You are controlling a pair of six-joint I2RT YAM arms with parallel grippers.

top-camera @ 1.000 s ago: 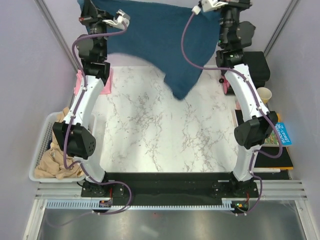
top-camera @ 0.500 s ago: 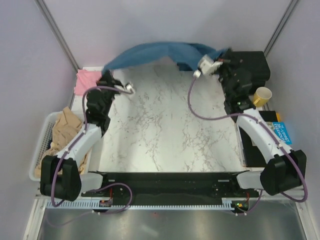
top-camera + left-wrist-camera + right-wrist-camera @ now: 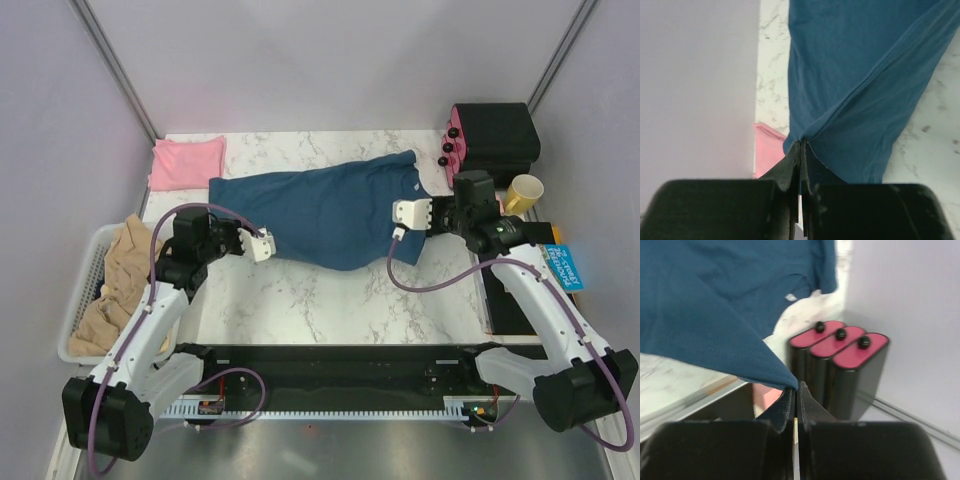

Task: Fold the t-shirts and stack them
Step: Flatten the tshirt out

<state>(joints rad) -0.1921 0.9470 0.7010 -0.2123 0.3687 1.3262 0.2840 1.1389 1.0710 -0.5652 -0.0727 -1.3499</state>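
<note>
The blue t-shirt (image 3: pixel 330 205) lies spread on the worktop (image 3: pixel 330 300), in its far half, between the two arms. Its long axis runs left to right across the worktop. The neck and its small label point right and the hem points left.

The left claw (image 3: pixel 262 245) is pinched tight on the near-left corner of the hem, and its wrist view shows a fold of blue cloth caught between the jaws. The right claw (image 3: pixel 408 215) is likewise closed on a near-right corner of the cloth, by the shoulder end.

From both claws the body of the shirt lies away toward the back wall. A fold would therefore likely carry the near edge over the far one, each arm serving its own end.

The pink t-shirt (image 3: pixel 187 162) sits folded at the far-left corner. It is just beside the blue hem and nearer the left arm.
</note>
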